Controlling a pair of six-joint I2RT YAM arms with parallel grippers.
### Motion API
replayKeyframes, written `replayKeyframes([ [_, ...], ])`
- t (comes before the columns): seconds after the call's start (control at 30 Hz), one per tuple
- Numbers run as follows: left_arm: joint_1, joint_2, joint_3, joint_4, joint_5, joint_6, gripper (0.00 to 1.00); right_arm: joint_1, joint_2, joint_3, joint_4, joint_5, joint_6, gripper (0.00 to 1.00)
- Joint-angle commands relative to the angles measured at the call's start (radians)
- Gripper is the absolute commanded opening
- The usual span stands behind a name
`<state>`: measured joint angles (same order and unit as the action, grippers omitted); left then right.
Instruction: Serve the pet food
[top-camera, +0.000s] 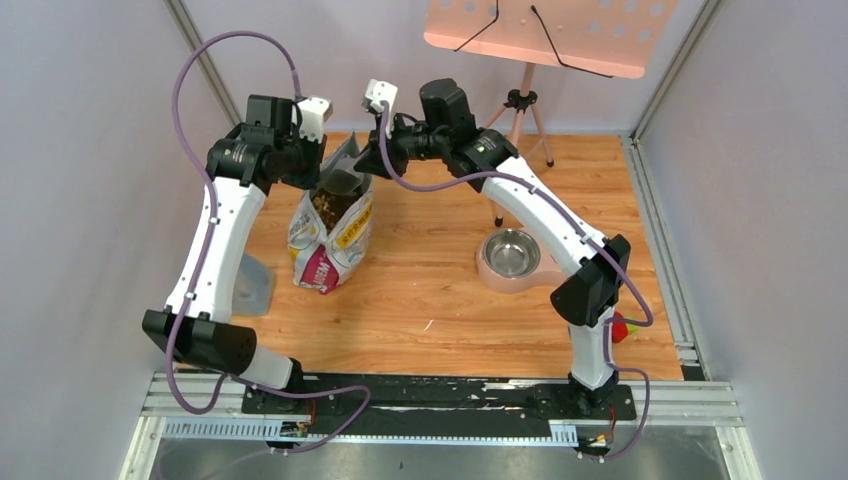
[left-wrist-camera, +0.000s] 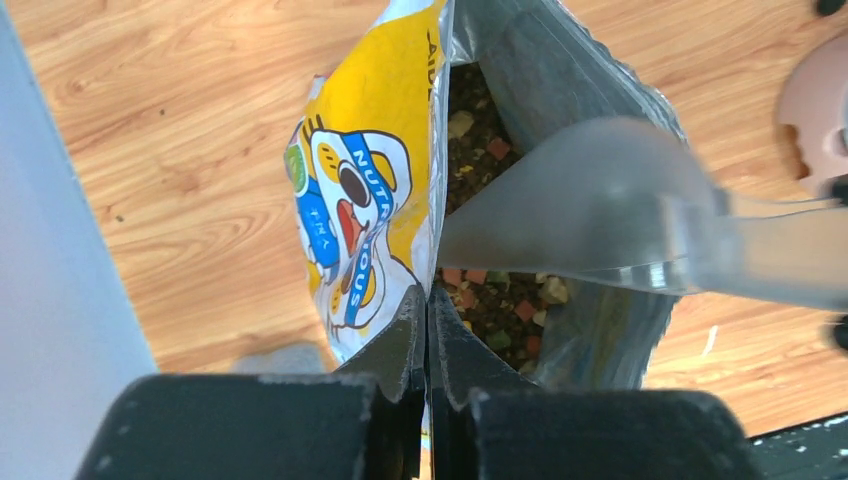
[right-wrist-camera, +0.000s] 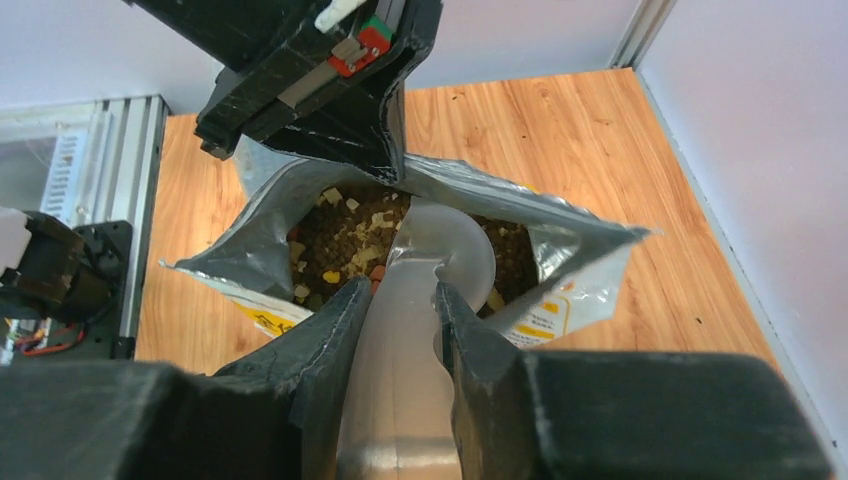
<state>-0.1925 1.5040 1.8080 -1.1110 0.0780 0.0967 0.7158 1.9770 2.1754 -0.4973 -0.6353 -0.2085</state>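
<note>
Arms arch over the bag (left-wrist-camera: 365, 190) toward the bench's (top-camera: 430, 300) far-left corner. The left gripper (left-wrist-camera: 428, 296) pinches its rim, the right gripper (right-wrist-camera: 400, 292) clamps the scoop (right-wrist-camera: 437, 235) handle, bowl above the pet food (right-wrist-camera: 335, 245).

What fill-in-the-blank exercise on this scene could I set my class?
1. The left gripper pinches the rim of the bag, so it is ____.
2. The right gripper holds the clear scoop by its ____.
3. The pet food lies inside the open ____.
4. The metal bowl contains ____ pet food.
Missing words: shut; handle; bag; no.
</note>
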Motion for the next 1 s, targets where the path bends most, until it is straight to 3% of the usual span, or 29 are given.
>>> replayKeyframes([
  [0.0, -0.004, -0.127, -0.059, 0.214, 0.161, -0.076, 0.0, 0.035, -0.004, -0.015, -0.02, 0.051, -0.167, 0.0],
  [0.43, -0.006, -0.161, -0.098, 0.265, 0.345, -0.143, 0.0, 0.052, 0.101, -0.029, -0.026, 0.149, -0.346, 0.0],
  [0.8, -0.005, -0.151, -0.121, 0.214, 0.314, -0.133, 0.0, 0.089, 0.088, -0.151, 0.166, 0.307, -0.469, 0.0],
  [0.97, -0.005, -0.129, -0.107, 0.22, 0.315, -0.155, 0.0, 0.087, 0.138, -0.17, 0.086, 0.221, -0.417, 0.0],
])
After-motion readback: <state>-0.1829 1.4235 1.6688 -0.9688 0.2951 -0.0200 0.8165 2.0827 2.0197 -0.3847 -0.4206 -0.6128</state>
